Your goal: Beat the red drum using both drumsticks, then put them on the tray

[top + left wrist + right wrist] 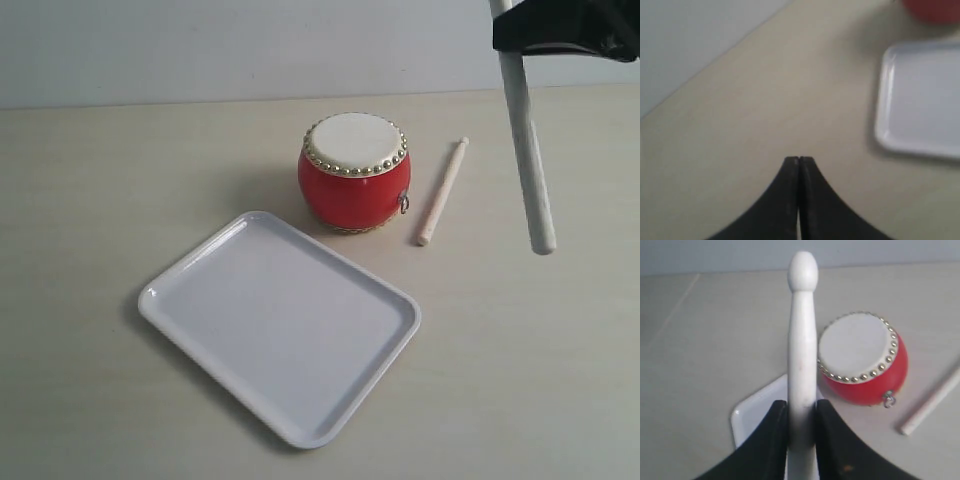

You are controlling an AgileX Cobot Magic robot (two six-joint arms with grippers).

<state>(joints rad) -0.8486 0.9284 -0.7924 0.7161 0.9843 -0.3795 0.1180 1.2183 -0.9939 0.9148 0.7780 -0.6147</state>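
While right end effector (801,406) grips drumstick (802,330), only left wrist view shows left end effector (799,161) clenched

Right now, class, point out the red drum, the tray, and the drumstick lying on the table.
red drum (352,195), exterior view, on its glossy red side.
tray (280,320), exterior view, on its bare white floor.
drumstick lying on the table (443,191), exterior view, on the middle of its shaft.

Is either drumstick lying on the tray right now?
No: one drumstick lies on the table beside the red drum; the other drumstick is in the right gripper.
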